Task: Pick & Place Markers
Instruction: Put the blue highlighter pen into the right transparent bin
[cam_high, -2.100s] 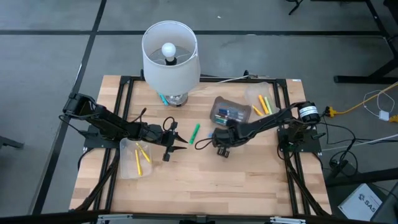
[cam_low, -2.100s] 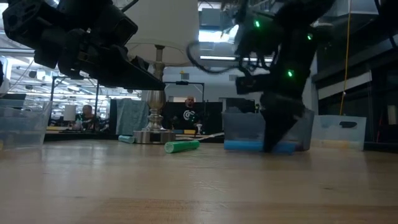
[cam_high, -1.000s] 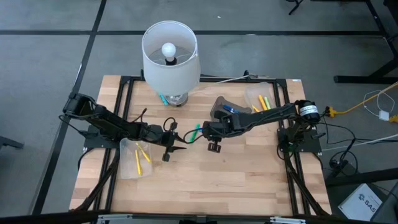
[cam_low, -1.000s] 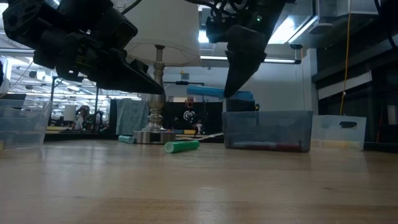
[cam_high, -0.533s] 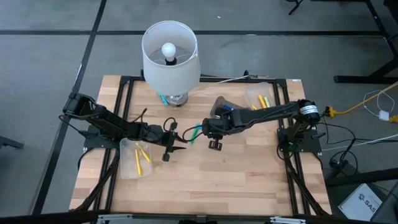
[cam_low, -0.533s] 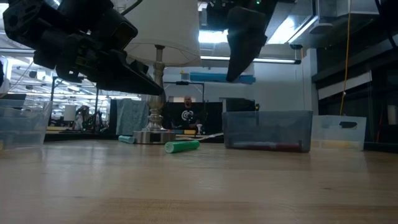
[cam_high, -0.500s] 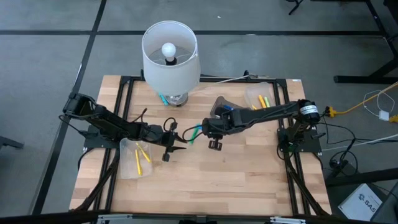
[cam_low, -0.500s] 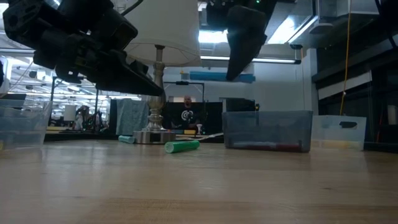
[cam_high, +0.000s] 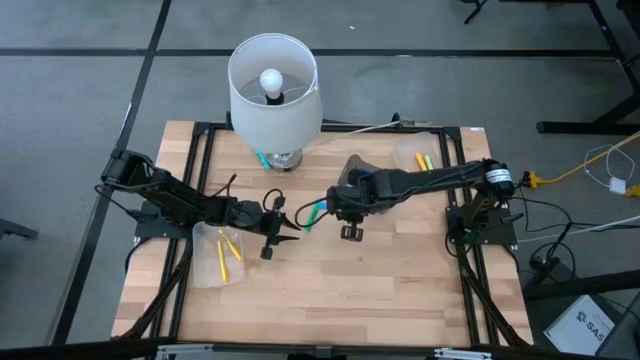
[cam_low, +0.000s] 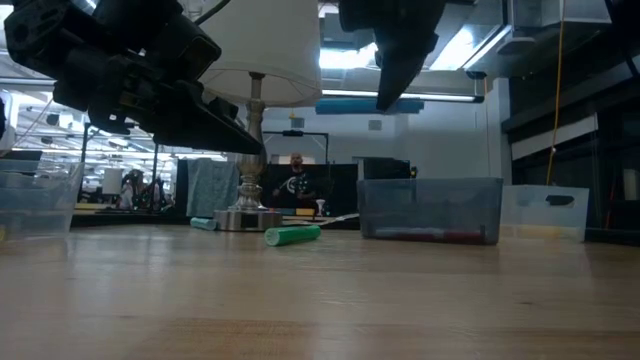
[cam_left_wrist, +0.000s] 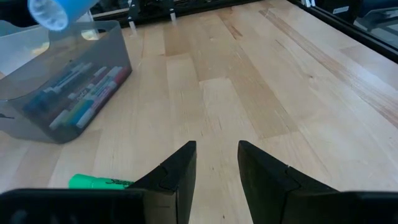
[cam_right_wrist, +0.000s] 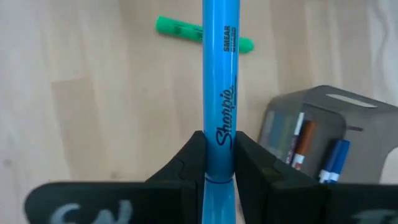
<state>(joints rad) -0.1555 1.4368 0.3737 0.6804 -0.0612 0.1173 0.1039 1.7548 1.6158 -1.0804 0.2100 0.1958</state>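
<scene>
My right gripper (cam_right_wrist: 219, 158) is shut on a blue marker (cam_low: 372, 104) and holds it high over the table, between the grey bin (cam_high: 357, 172) and a green marker (cam_high: 314, 214). The blue marker's round end also shows in the left wrist view (cam_left_wrist: 55, 10). The green marker (cam_low: 292, 235) lies flat on the wood. The grey bin (cam_left_wrist: 62, 93) holds several markers. My left gripper (cam_left_wrist: 216, 167) hovers open near the table's left middle (cam_high: 276, 232), with nothing between its fingers. My right gripper pinches the blue marker's barrel (cam_right_wrist: 219, 140) between its two fingers (cam_right_wrist: 186, 165), close to the cap seam. The fingers come steeply from above and lie across the marker. The marker hangs level, lifted clear of the table, most of its length sticking out to one side (cam_low: 345, 104).
A white-shaded lamp (cam_high: 273, 88) stands at the back middle, a teal marker (cam_low: 203, 223) by its base. A clear bin (cam_high: 222, 252) with yellow markers sits near the left arm; another clear bin (cam_high: 422, 160) sits at the back right. Bare wood lies along the near side.
My right gripper has risen with the blue marker, from close to the table top beside the grey bin to well over it. The marker has stayed level in the hold. The green marker has kept its place.
</scene>
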